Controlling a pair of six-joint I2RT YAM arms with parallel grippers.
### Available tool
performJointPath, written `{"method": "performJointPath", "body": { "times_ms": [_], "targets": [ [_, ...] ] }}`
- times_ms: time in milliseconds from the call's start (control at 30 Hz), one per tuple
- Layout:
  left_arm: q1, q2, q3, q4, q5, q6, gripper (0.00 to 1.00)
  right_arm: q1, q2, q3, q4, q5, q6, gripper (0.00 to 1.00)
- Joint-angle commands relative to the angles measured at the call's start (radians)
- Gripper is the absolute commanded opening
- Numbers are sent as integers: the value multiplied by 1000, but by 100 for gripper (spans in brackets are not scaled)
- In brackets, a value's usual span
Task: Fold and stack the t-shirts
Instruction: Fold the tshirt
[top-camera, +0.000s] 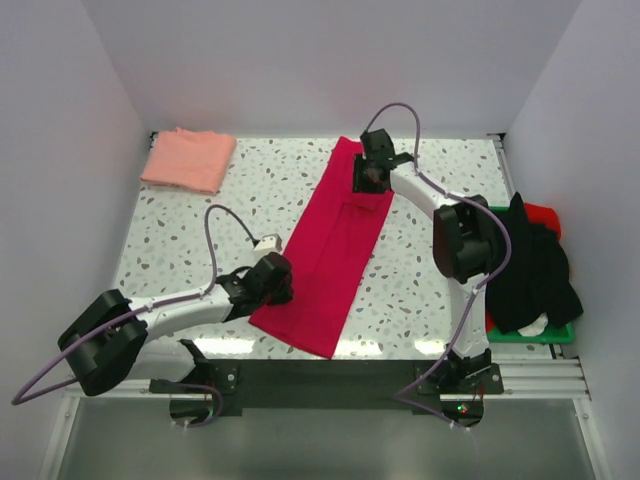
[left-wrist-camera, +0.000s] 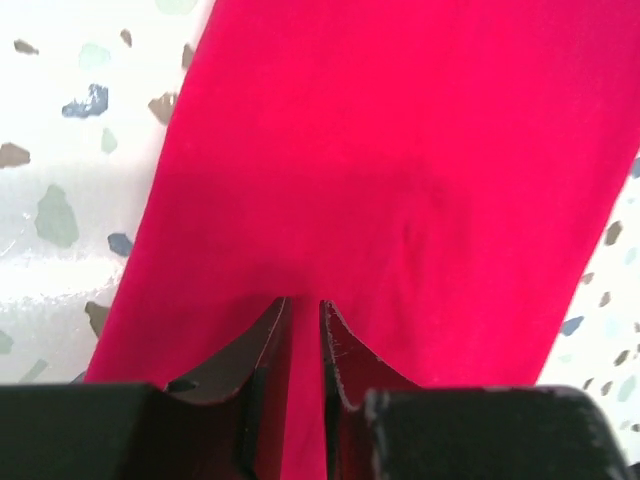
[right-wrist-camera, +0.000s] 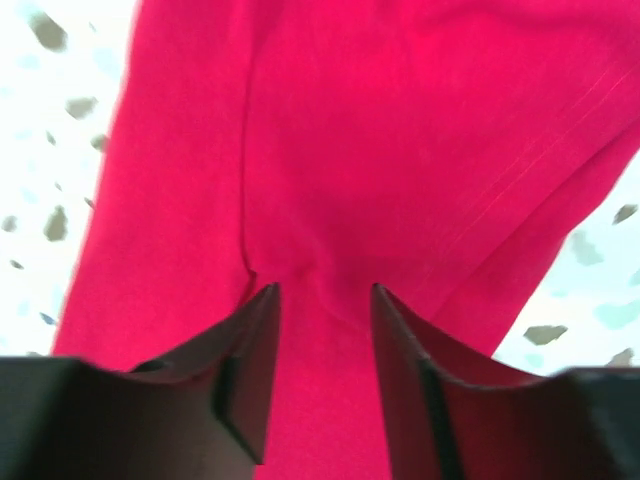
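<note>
The crimson-red t-shirt lies folded into a long narrow strip, running diagonally from the far middle of the table to the near edge. My left gripper sits on its near left end. In the left wrist view its jaws are almost together with nothing pinched between them. My right gripper is over the strip's far end. Its jaws stand apart, tips above the cloth, which puckers between them. The pale salmon-pink t-shirt lies folded at the far left corner.
A green tray at the right edge holds a heap of black cloth with something red behind it. White walls enclose the speckled table on three sides.
</note>
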Motion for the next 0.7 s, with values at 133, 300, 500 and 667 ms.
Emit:
{"method": "performJointPath", "body": {
  "times_ms": [133,300,500,667],
  "targets": [
    [-55,-11,-53,29,11,-31,18,4,63,-34,-3,18,45,35],
    [-128,41,-59,66,13,-106,18,3,148,38,-36,37,24,34],
    [-194,158,-7,121,33,-179,17,-8,312,249,-97,44,-31,34],
    [-201,234,29,180,71,-206,18,-14,393,392,-112,57,-86,36]
  ]
}}
